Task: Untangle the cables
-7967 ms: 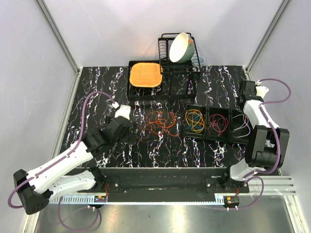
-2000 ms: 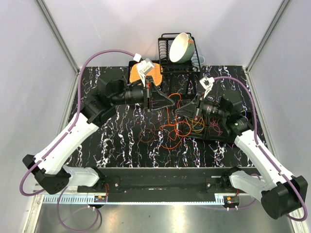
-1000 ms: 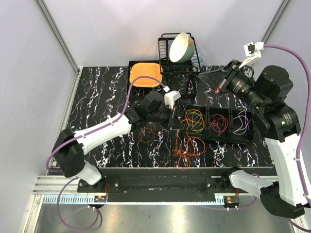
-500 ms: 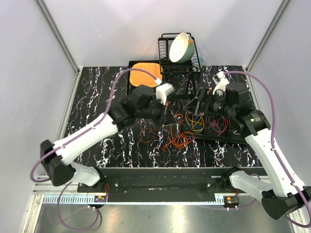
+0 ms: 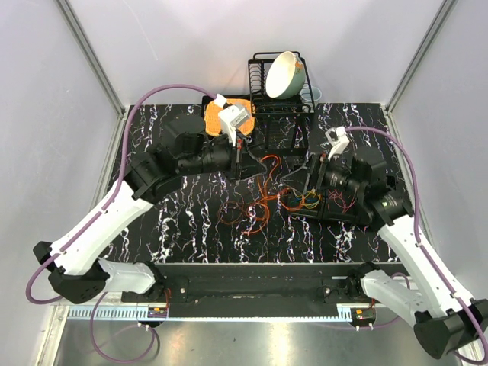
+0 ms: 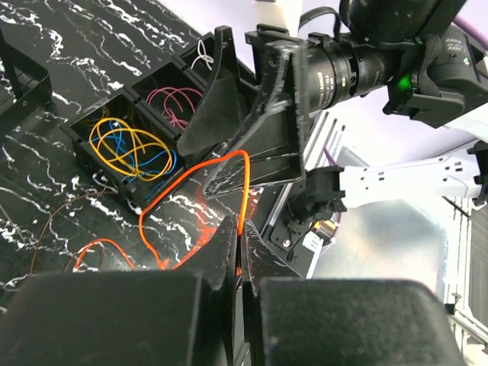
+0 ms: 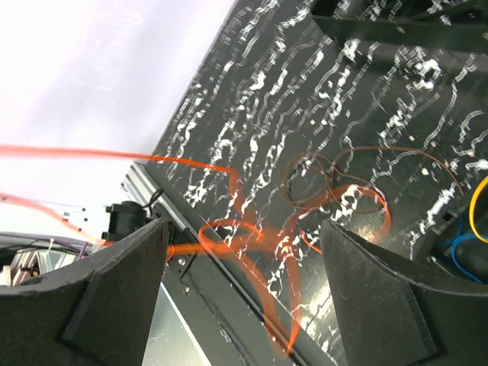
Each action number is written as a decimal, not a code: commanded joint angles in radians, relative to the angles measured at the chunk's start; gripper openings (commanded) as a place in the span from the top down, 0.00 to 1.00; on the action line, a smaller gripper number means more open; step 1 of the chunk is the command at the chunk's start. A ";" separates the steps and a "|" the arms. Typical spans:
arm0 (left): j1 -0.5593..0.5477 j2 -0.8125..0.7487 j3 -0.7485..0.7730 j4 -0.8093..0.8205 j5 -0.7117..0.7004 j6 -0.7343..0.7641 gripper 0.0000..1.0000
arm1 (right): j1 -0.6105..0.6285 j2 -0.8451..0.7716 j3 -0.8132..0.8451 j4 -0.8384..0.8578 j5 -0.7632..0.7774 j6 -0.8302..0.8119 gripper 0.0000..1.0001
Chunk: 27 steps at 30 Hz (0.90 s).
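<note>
The cables (image 5: 259, 207) lie as a loose tangle of orange, red and brown loops on the black marbled table, to the left of the compartment bin. My left gripper (image 5: 255, 166) hovers above them, shut on an orange cable (image 6: 191, 200) that runs out of its tips (image 6: 241, 238) and hangs in a loop. My right gripper (image 5: 299, 177) faces it from the right, open. Blurred orange cable (image 7: 255, 248) hangs in front of the gap between its fingers (image 7: 114, 301), untouched. Brown loops (image 7: 316, 179) rest on the table beyond.
A black bin (image 5: 358, 215) at the right holds yellow and blue cables (image 6: 130, 149), pink ones (image 6: 179, 99) and white ones (image 6: 202, 55) in separate compartments. A dish rack with a bowl (image 5: 282, 75) and an orange pad (image 5: 210, 120) in a black tray stand at the back.
The right arm swung down from the back right to the table's middle, and its jaws opened. The left gripper lifted back and up, drawing the orange cable with it.
</note>
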 commanded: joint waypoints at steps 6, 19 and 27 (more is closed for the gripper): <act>0.012 0.015 0.117 -0.041 0.004 0.024 1.00 | 0.001 -0.126 -0.158 0.373 -0.103 0.041 0.14; 0.012 0.056 0.180 -0.040 0.048 0.015 1.00 | 0.001 0.031 -0.175 0.479 -0.159 0.052 0.17; 0.012 0.062 0.180 -0.040 0.041 0.023 1.00 | 0.001 0.106 -0.186 0.548 -0.167 0.072 0.39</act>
